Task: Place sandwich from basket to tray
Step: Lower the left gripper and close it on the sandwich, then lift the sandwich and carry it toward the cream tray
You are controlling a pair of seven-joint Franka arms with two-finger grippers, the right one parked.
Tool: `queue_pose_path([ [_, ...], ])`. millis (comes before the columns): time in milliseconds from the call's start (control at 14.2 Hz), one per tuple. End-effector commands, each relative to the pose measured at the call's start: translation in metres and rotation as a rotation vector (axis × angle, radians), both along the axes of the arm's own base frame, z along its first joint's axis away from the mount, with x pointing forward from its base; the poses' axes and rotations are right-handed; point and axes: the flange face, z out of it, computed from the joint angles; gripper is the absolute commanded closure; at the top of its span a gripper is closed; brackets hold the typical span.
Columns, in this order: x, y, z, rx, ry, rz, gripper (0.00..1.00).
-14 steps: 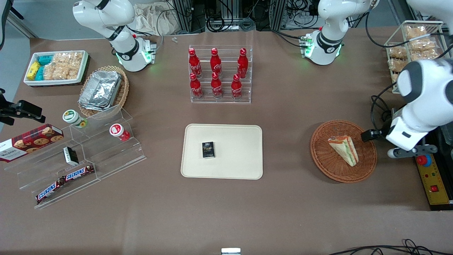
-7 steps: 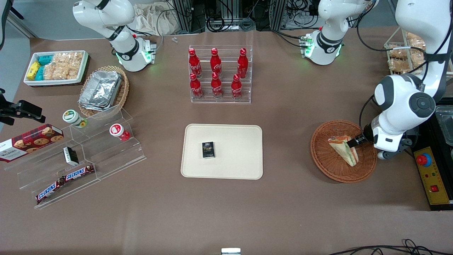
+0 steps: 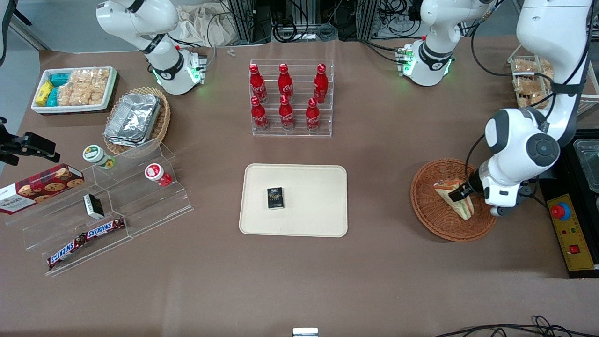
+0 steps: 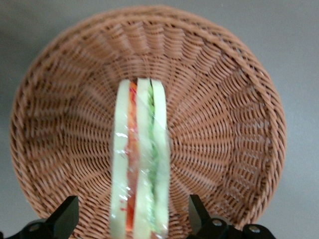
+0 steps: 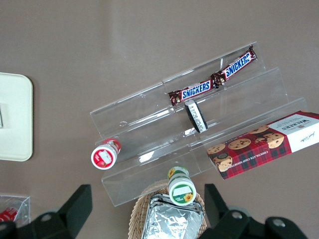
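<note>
Hovered low over the basket, the gripper, with fingers spread wide and holding nothing, one on each side of the sandwich and both clear of it. Lay in the middle of the basket, that sandwich, stood on edge with its pale bread slices and its orange and green layers facing up into the wrist view, still in clear film. Ran lengthwise between the two fingers, its long axis, so that the closing line crossed the thin way through the bread: judged well squared for a pinch across the slices, needing mainly a short descent before closing. Sat near the middle of the table, the tray, well apart from the basket and toward the parked arm's end, with a small dark box on it whose print could not be read. Readable elsewhere: "SNICKERS" on the bars on the clear tiered stand, "Walkers" on the tartan cookie box, and the Coca-Cola script on the red bottles in the clear rack.
</note>
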Motion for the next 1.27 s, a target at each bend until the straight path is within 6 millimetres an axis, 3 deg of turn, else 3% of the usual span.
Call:
queue_pose_path([
  [0,0.005,-0.007,-0.007,0.012,0.041,0.017,0.01],
  [141,0.003,-0.006,-0.024,0.008,0.066,0.018,0.01],
  [282,0.004,-0.004,-0.023,0.032,0.062,-0.005,0.06],
  [424,0.005,-0.002,-0.021,0.052,0.056,-0.031,0.46],
  [635,0.008,0.002,-0.015,0.052,0.052,-0.071,0.67],
  [706,0.009,0.001,-0.013,0.051,0.049,-0.087,0.69],
  [776,0.011,0.003,-0.009,0.053,0.052,-0.085,0.79],
  [847,0.013,0.003,-0.003,0.056,0.071,-0.086,0.95],
  [918,0.017,0.003,0.007,0.062,0.092,-0.086,1.0],
  [1059,0.029,-0.002,0.042,0.075,0.136,-0.093,1.0],
  [1200,0.041,-0.03,0.098,0.075,0.176,-0.173,1.0],
])
